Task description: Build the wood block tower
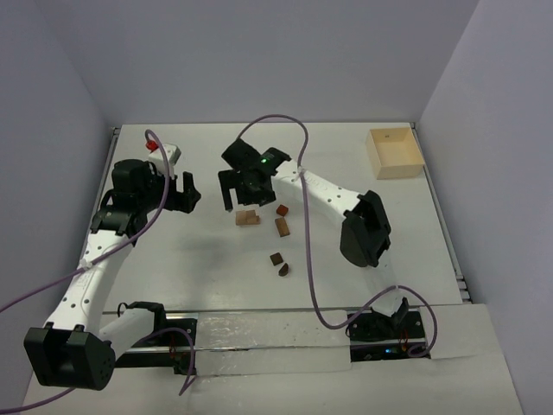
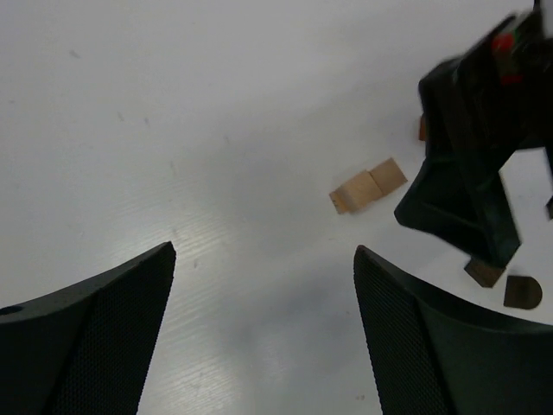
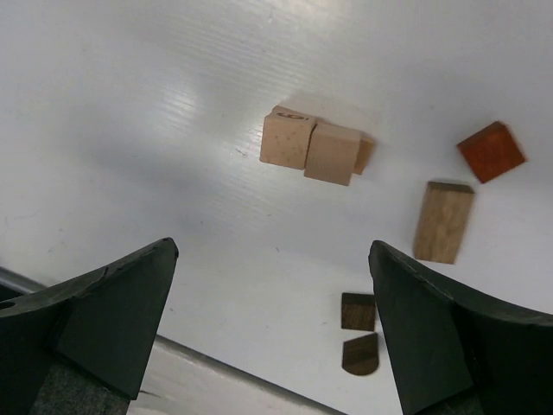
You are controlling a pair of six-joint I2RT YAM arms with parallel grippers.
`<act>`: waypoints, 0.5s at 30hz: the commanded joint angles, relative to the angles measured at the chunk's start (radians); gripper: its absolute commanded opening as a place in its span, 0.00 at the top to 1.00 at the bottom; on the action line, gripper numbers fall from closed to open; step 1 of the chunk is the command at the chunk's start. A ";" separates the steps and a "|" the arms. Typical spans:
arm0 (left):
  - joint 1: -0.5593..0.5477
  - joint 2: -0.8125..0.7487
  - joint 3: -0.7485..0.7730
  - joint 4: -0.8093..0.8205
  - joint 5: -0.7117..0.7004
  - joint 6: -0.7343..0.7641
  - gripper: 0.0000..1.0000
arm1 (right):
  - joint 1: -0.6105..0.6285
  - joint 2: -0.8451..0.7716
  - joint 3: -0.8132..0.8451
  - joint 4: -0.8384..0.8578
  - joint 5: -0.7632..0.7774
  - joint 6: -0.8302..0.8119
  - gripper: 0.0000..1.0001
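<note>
Small wooden blocks lie loose mid-worktop: two pale tan blocks touching, a reddish block and a tan oblong just beside them, and two dark brown bits nearer the arms. The right hand hangs spread and empty close by the tan pair. The left hand, also spread and empty, is off to their left.

Tan blocks, a reddish block, a tan slab and dark pieces lie scattered, unstacked.

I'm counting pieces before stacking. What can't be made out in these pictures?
Left wrist view: the right arm hides most of the red block and part of a dark block.
Right wrist view: the pale blocks hide most of a piece behind them.
Top view: the dark blocks are too small to show shape.
</note>
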 commanded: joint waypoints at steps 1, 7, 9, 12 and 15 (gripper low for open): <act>0.003 0.030 0.020 -0.009 0.258 0.122 0.15 | -0.101 -0.173 -0.029 0.052 -0.011 -0.099 0.00; -0.041 0.174 0.053 -0.095 0.350 0.328 0.17 | -0.306 -0.259 -0.133 0.087 -0.126 -0.169 0.00; -0.081 0.268 0.118 -0.172 0.375 0.412 0.17 | -0.390 -0.280 -0.157 0.091 -0.171 -0.189 0.00; -0.126 0.377 0.211 -0.225 0.368 0.463 0.16 | -0.459 -0.298 -0.183 0.092 -0.198 -0.205 0.00; -0.199 0.504 0.279 -0.262 0.310 0.511 0.16 | -0.518 -0.309 -0.194 0.068 -0.233 -0.242 0.00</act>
